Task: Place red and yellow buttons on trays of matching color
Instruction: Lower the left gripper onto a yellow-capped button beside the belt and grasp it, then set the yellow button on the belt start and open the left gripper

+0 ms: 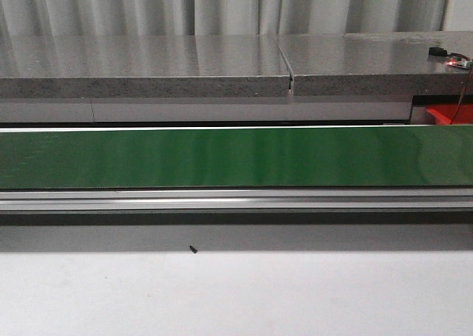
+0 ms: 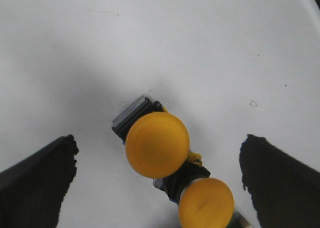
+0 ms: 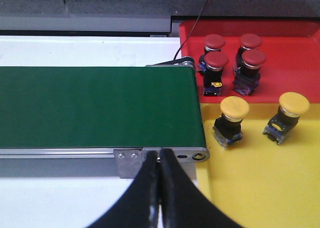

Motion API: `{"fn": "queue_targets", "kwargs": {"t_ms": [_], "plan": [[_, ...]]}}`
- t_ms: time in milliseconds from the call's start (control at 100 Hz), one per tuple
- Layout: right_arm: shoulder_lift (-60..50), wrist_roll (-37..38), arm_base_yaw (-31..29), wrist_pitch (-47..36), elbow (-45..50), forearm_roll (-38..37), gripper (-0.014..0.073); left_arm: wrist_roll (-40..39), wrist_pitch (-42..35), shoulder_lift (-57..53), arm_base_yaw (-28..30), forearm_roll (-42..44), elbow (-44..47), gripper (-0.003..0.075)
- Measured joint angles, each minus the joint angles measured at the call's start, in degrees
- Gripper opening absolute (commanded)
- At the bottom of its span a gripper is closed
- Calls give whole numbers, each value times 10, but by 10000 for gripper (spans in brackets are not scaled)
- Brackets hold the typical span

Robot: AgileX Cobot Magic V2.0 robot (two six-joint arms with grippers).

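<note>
Under the left wrist camera, two yellow dome-capped push buttons lay on the plain white tabletop (image 2: 150,37), touching each other: the larger-looking one (image 2: 157,144) sat midway between the spread black fingers (image 2: 37,180) of the left gripper (image 2: 160,173), the second yellow button (image 2: 206,203) just beside it. Neither finger touched a button, so the step in hand looked like the reach for a pick. Beside the end of the green conveyor belt (image 3: 95,107), the right wrist view showed four red mushroom buttons (image 3: 216,60) standing on the red plastic tray (image 3: 285,42) and two yellow ones (image 3: 234,107) on the yellow plastic tray (image 3: 260,188). The right gripper (image 3: 159,188) hung with its fingers pressed together, holding nothing. Next, I judge, the left gripper had to descend and close on one button alone without dragging its neighbour.
</note>
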Motion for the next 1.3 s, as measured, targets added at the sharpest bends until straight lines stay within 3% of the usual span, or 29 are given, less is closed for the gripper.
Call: {"fn": "queue_targets", "kwargs": {"t_ms": [350, 640, 780, 1300], "plan": [[0, -1, 0, 0, 0, 0, -58, -2, -12, 42, 0, -6, -7, 590], [0, 0, 0, 0, 0, 0, -58, -2, -18, 42, -1, -6, -8, 260], [0, 0, 0, 0, 0, 0, -58, -2, -15, 42, -1, -8, -8, 159], [0, -1, 0, 0, 0, 0, -58, 49, 37, -14, 1, -1, -8, 139]]}}
